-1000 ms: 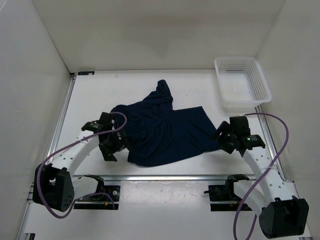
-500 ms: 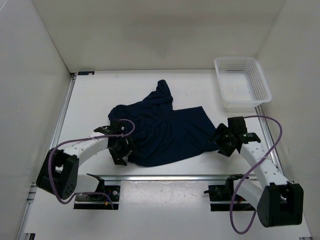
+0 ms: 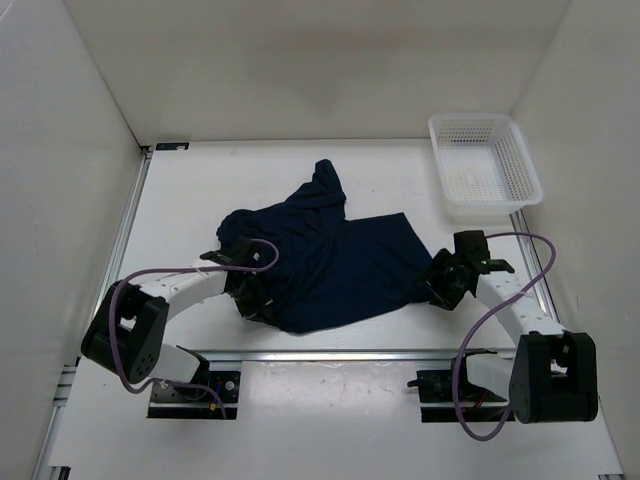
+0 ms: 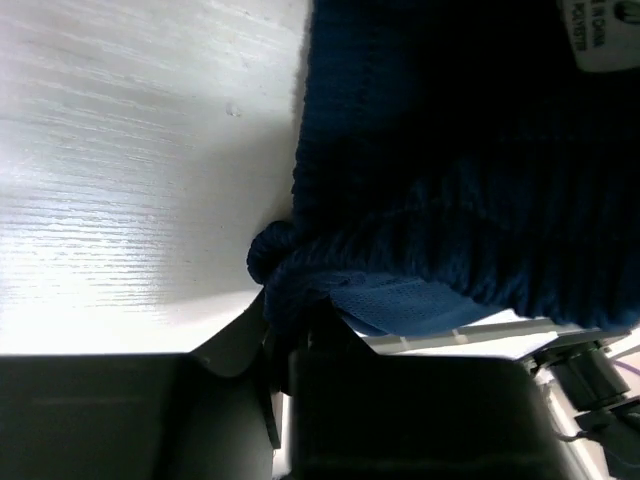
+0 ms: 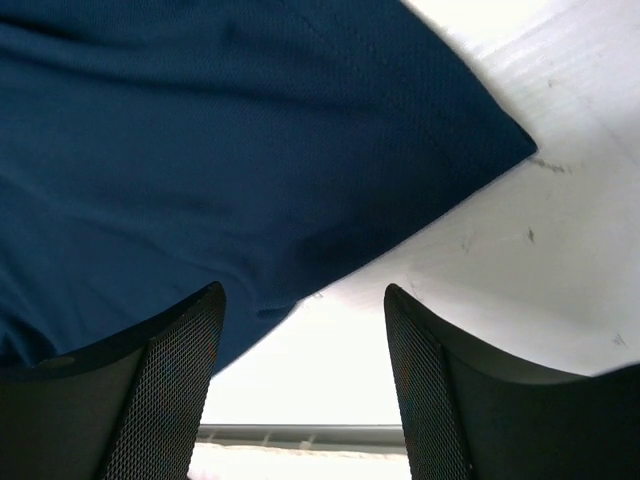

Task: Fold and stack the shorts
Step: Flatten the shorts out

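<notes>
Only one spot of print: a white tag (image 4: 603, 35) on the shorts (image 4: 460, 150), cut off at the left wrist view's top right corner, lettering sideways, readable in part: "IN CHINA", "POLYESTER".

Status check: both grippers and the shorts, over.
Left gripper shut on bunched near-left edge of the shorts. Right gripper open at their right hem. Shorts crumpled, unfolded. Basket far right, clear of them.

1. Top view: bright, even light; soft shadows; sharp throughout.
2. Left wrist view: table (image 4: 120, 150) glares, blown white; shorts (image 4: 450, 180) dim, slightly soft.
3. Right wrist view: fingers (image 5: 150, 400) dark, sharp; table bright.
</notes>
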